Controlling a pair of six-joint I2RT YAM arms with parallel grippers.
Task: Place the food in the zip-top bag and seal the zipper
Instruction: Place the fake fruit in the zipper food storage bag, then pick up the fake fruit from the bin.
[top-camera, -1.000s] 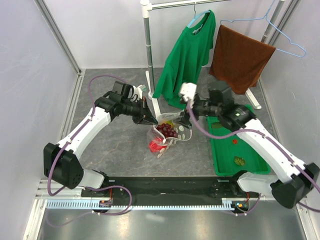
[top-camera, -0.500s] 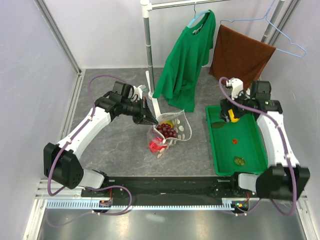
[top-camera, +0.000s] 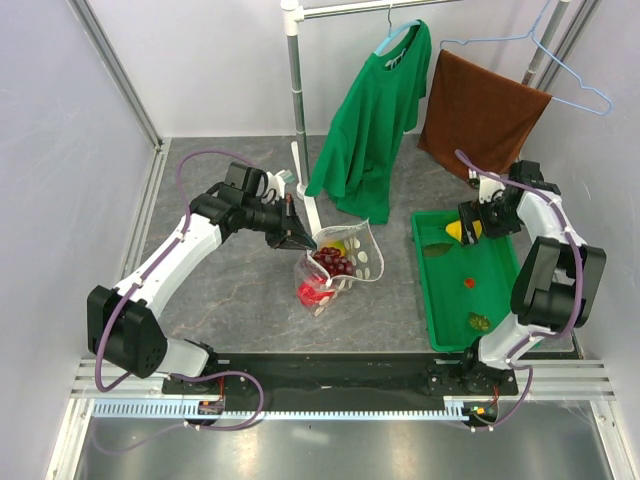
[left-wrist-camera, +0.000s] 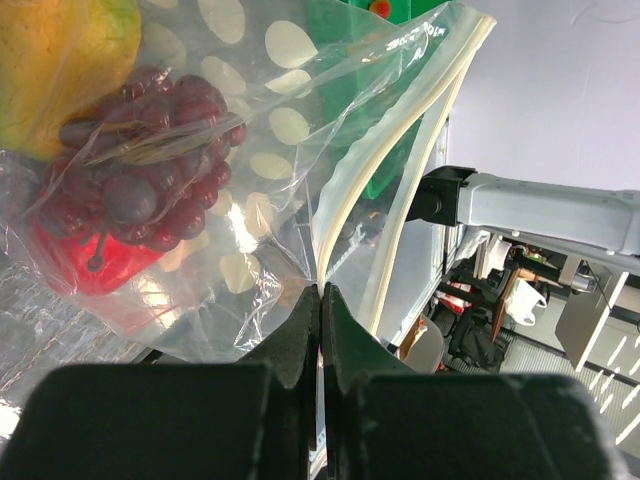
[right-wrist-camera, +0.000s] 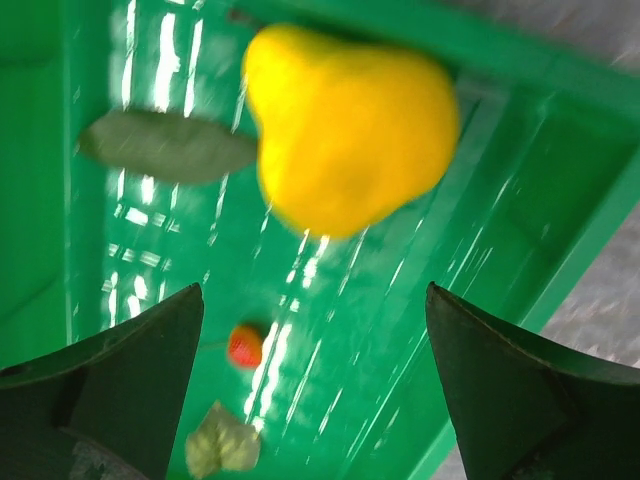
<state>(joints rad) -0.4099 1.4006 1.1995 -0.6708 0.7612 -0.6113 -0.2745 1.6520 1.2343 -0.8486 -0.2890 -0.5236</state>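
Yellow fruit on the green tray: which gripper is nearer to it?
Right. The right gripper is open directly over the yellow fruit; the left gripper is away to the left, shut on the mouth edge of the zip-top bag.

Pale walls (top-camera: 60, 150) enclose a grey mottled table (top-camera: 230, 300). At its far edge, a white rack pole (top-camera: 296, 90) holds a green T-shirt (top-camera: 375, 110) and a brown towel (top-camera: 480, 115) on a blue hanger (top-camera: 575, 90).
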